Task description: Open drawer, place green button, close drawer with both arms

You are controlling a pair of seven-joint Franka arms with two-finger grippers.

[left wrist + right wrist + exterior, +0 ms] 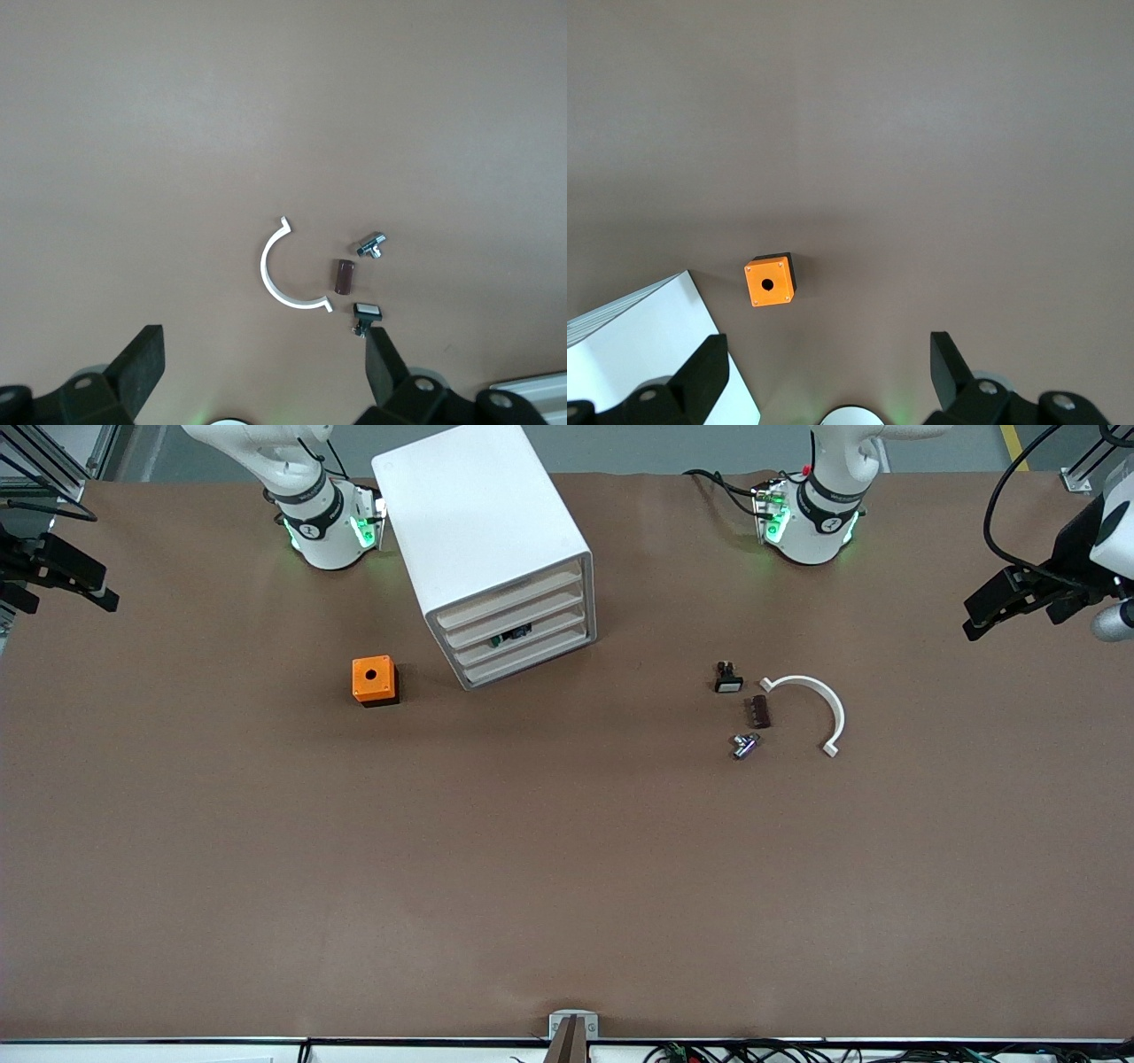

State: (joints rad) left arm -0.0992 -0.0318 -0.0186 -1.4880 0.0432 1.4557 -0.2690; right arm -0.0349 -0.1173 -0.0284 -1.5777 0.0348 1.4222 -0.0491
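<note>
Both my tools sit wide open and empty, left tool [261, 372] and right tool [828, 372] parked high over the desk [266, 868]. The green button [514, 636] looks already inside the cabinet [483, 531], in its shut third drawer [523, 640]. Light, slippery plastic; I'd hook the drawer's front lip.

Left tool [261, 372] raised, fingers apart; right tool [828, 372] likewise.

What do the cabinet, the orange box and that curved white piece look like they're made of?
Cabinet: probably smooth white plastic, with rounded edges and translucent off-white drawer fronts.
Orange box: likely matte moulded plastic on a black base, with a round hole on top.
Curved white piece: seemingly thin rigid plastic in a half-ring shape.
</note>
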